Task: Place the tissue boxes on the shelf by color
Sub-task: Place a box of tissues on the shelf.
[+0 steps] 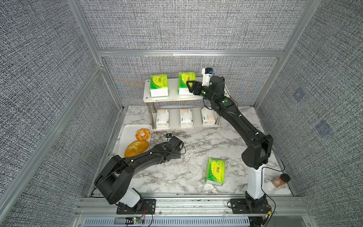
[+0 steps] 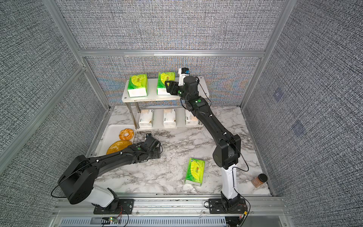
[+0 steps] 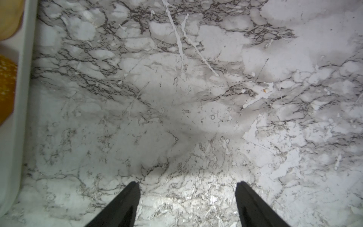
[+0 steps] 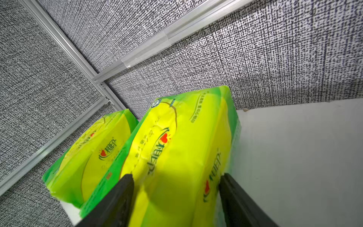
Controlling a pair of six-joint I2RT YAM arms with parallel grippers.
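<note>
Green film wrap of the middle green pack [image 4: 186, 137] fills the gap between the right hand [image 4: 175, 175] fingers, on the shelf [image 1: 172, 94] top board
A finger stands at each long side of it; whether they press or only flank it I cannot tell. Just beside it stands the end green pack [image 1: 158, 85]; three cream packs [image 1: 186, 117] line the lower board. The last green pack [image 1: 215, 171] lies flat on the tabletop [image 1: 196, 141], well apart. The left hand [image 3: 187, 183] hangs wide open, empty. Probably light, soft and slick: grip across the narrow width, mid-length
</note>
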